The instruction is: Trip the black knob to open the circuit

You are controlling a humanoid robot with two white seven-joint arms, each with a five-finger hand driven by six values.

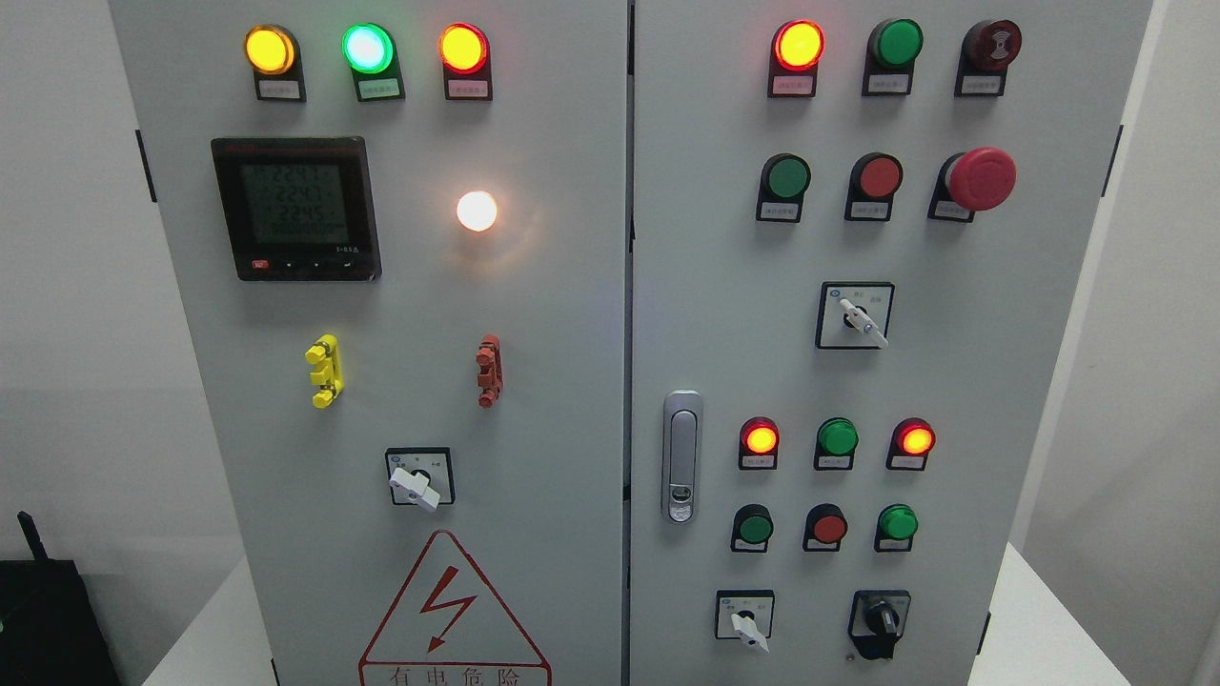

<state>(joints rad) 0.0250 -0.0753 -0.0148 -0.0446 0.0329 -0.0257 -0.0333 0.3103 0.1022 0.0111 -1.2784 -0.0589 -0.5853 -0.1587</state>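
No hands on show right now: neither the left nor the right arm is anywhere in the head view, so whether the fingers are spread or curled I cannot tell. All we have is the grey cabinet (pixel 572 381), square on, two doors side by side.

And there's the target: the black knob (pixel 880 621), low on the right-hand door, near its bottom right corner. It sits just right of a white-handled switch (pixel 745 621), below a small green button (pixel 897 523), and well below and right of the silver door handle (pixel 681 457). Its grip reads close to upright, tipped a touch off vertical.

The step in hand looks like the approach, nothing started yet. To do it well, I'd bring the right hand in low, since the knob is on that side, and come at it straight on so the thumb and fingers can pinch the raised grip from both sides. Stay clear of the white-handled switch alongside and the lit red lamps (pixel 917 439) above. Once the pinch is firm, twist about the knob's own centre rather than pushing sideways. Which way it trips, the view doesn't tell.
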